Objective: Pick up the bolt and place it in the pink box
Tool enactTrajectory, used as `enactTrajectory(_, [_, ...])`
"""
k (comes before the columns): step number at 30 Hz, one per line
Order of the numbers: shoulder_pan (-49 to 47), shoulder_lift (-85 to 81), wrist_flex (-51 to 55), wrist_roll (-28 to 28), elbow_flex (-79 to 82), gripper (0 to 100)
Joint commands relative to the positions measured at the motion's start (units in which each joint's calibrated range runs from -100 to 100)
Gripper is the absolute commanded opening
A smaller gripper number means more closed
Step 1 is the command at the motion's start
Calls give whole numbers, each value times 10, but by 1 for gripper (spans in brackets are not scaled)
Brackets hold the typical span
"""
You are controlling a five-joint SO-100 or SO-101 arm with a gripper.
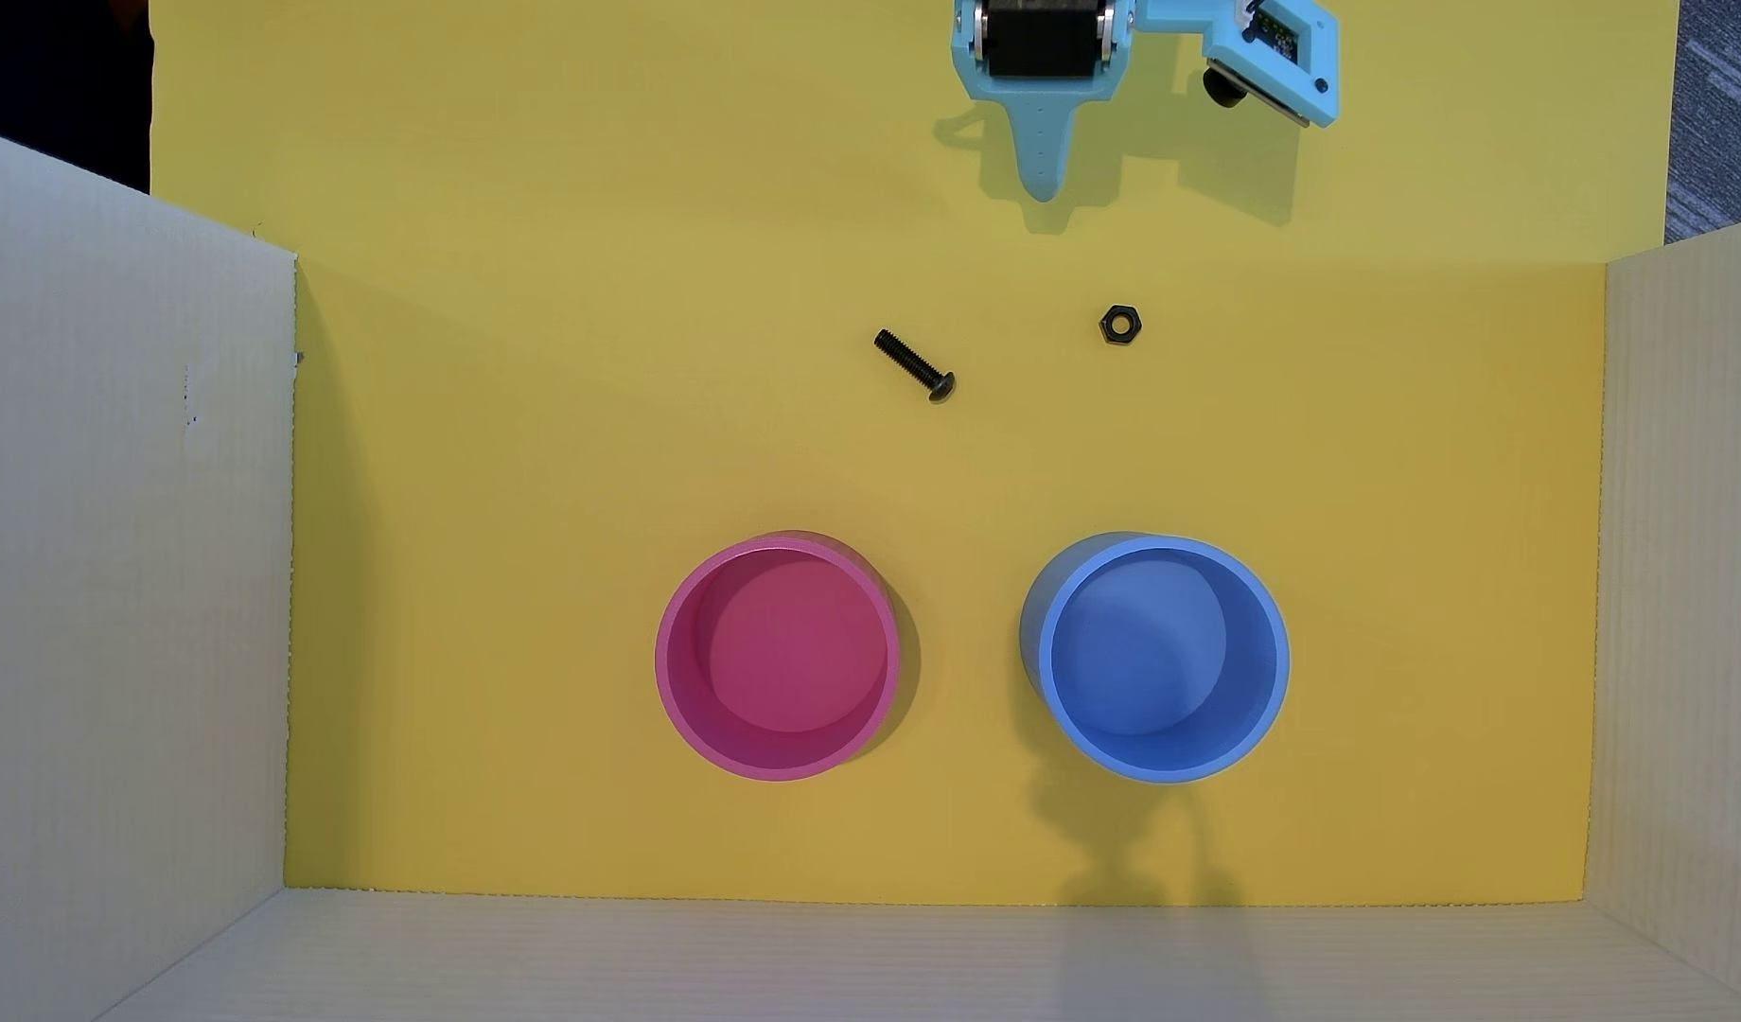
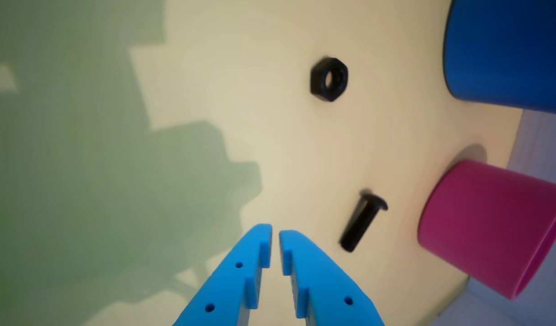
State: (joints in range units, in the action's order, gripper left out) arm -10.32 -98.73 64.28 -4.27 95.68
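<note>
The bolt point(image 1: 914, 365) is a small black screw lying flat on the yellow mat, its head toward the blue cup. The pink box point(image 1: 665, 658) is a round magenta cup, upright and empty, below the bolt in the overhead view. My light-blue gripper point(image 1: 1042, 192) hangs at the top edge, well above and right of the bolt. In the wrist view the gripper point(image 2: 275, 235) has its fingers almost together with nothing between them. The bolt point(image 2: 362, 222) lies just right of the fingertips, and the pink box point(image 2: 486, 222) is farther right.
A black hexagonal nut point(image 1: 1119, 324) lies right of the bolt and shows in the wrist view point(image 2: 329, 79) too. A blue round cup point(image 1: 1281, 658) stands right of the pink one. White corrugated walls point(image 1: 119, 550) enclose the mat on the left, right and bottom.
</note>
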Motion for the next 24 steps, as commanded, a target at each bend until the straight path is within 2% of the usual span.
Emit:
enactTrajectory(1, [-1,-1,-8,3,-6,2])
enactTrajectory(10, [10,0,-13,9,-24,1])
enactTrajectory(19, [110,23,-7,9,-279,2])
enactTrajectory(24, [111,153,23,9,-351,2])
